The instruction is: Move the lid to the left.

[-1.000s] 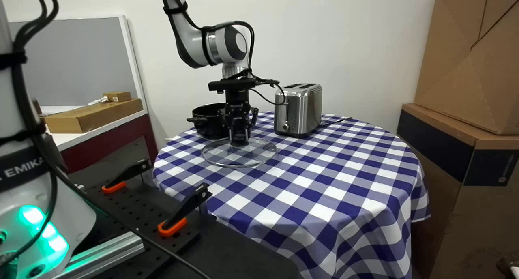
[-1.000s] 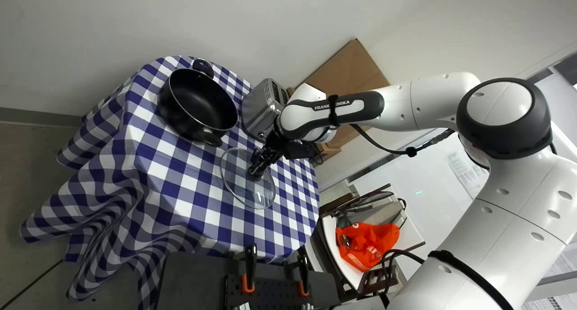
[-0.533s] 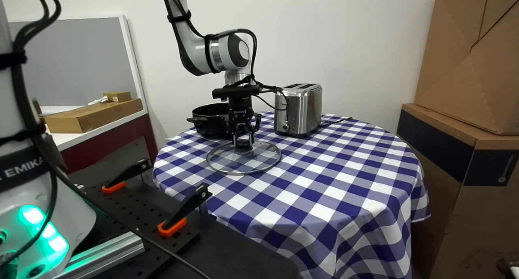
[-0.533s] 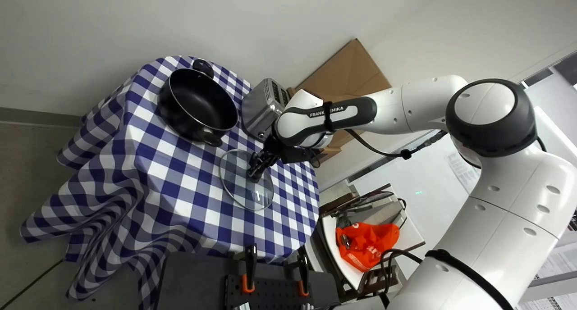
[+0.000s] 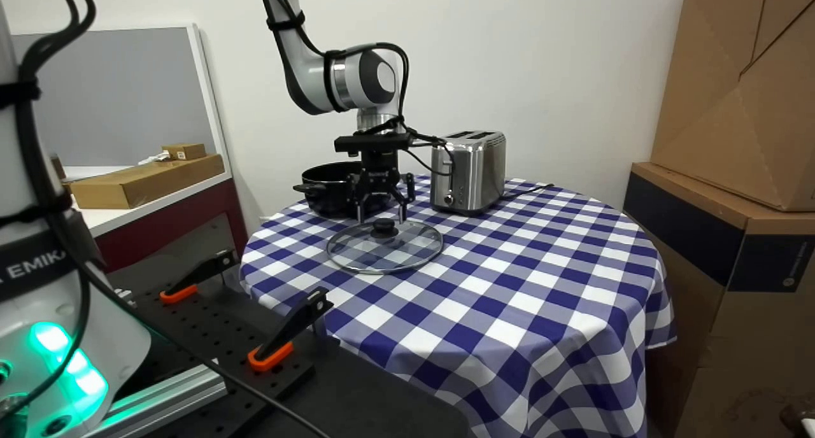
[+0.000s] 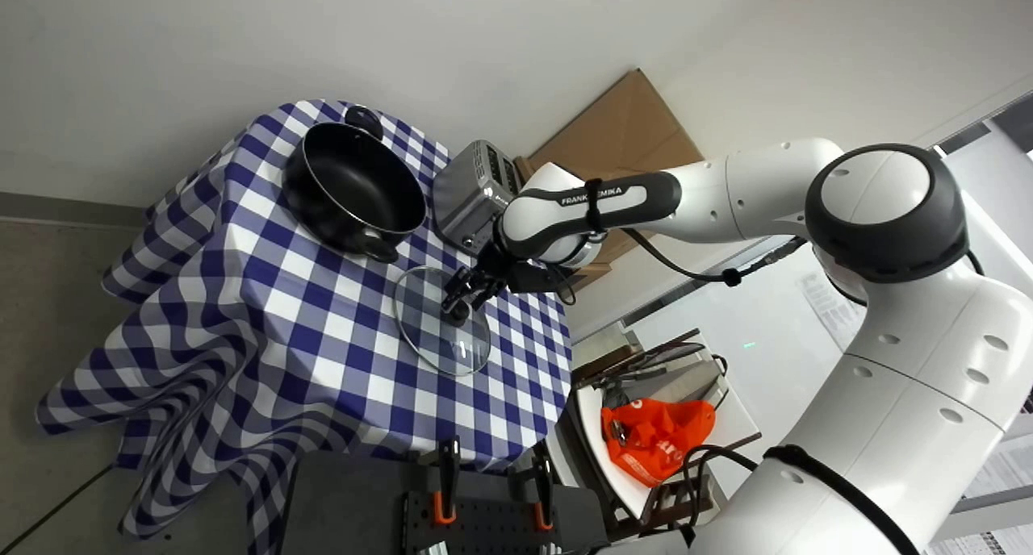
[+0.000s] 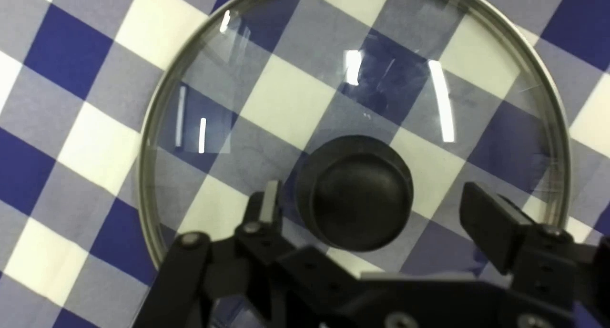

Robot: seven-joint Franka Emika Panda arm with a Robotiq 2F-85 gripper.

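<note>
On the blue-and-white checked tablecloth (image 5: 535, 266) lies the lid (image 5: 384, 253): flat, round, clear glass, checks showing straight through. Black pot (image 5: 326, 190) near it, apart. Thin metal rim (image 7: 145, 185) round the edge, dark round knob (image 7: 357, 199) at the centre. The gripper (image 5: 382, 216) is right above; fingers (image 7: 493, 228) spread wide, one either side of the knob, gap on both sides. The tips don't touch the glass.

In an exterior view the white arm (image 6: 763, 188) stretches big across the room, and I can look down into the pot; orange bag (image 6: 658, 442) there too. In an exterior view I get cardboard boxes (image 5: 738, 113) stacked high, a grey panel (image 5: 114, 100), green lights (image 5: 76, 361) on the robot's base (image 5: 54, 307). Steel toaster (image 5: 468, 177) turns up in both exterior views. Wrist view is lid, cloth and gripper; shows the gap round the knob best, plus white light streaks on the glass.

Writing: "EMIKA" on the base, large. "FRANK" and "EMIKA" along the arm, black strap (image 6: 594, 204) between. Orange bag has white print, too small to read.
</note>
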